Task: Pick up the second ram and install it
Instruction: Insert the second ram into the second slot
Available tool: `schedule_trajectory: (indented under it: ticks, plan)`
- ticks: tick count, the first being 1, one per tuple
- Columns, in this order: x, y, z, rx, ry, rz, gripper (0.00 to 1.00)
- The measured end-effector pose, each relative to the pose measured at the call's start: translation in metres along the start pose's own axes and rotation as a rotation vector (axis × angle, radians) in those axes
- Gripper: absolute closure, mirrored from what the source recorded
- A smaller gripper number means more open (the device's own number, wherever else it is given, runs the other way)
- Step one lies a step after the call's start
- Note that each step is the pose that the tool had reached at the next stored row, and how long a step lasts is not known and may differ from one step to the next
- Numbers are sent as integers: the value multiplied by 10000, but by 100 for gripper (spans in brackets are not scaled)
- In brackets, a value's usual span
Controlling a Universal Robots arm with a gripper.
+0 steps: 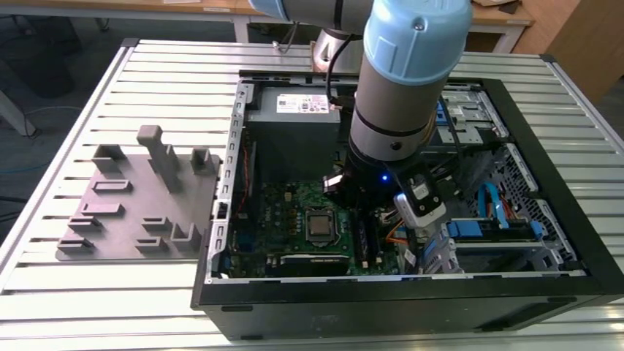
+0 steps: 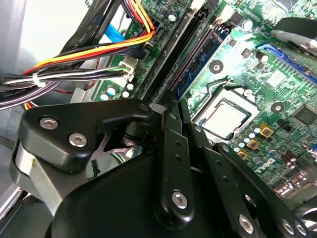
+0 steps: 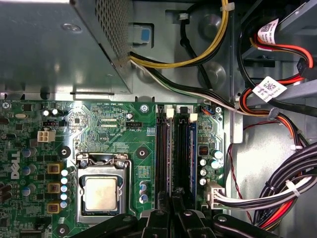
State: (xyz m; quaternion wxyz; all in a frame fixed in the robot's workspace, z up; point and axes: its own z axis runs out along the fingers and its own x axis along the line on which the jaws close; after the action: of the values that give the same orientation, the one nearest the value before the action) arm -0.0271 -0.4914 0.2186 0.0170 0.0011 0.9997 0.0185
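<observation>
The second ram (image 3: 172,158) stands on edge in a memory slot (image 3: 161,153) beside the processor socket (image 3: 100,192), the gripper (image 3: 172,208) closed narrowly on its near end, arm reaching down into the open computer case (image 1: 546,292) over the motherboard (image 1: 283,208), apparently seating it.

The gripper (image 2: 171,148) is matt black metal with bright steel screws. The motherboard (image 3: 114,134) is glossy green, its processor (image 3: 101,193) capped in dull brushed metal at about seven o'clock in the first wrist view. The computer case (image 1: 546,124) is painted black sheet metal. The table (image 1: 175,73) is ribbed, satin aluminium; the fixture block (image 1: 137,205) is matt grey plastic.
</observation>
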Motion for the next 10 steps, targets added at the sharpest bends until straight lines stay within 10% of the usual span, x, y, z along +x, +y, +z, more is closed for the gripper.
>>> schedule_trajectory:
  ticks: [10]
  plan:
    - [-3, 0, 13, 3, 2, -79, 89]
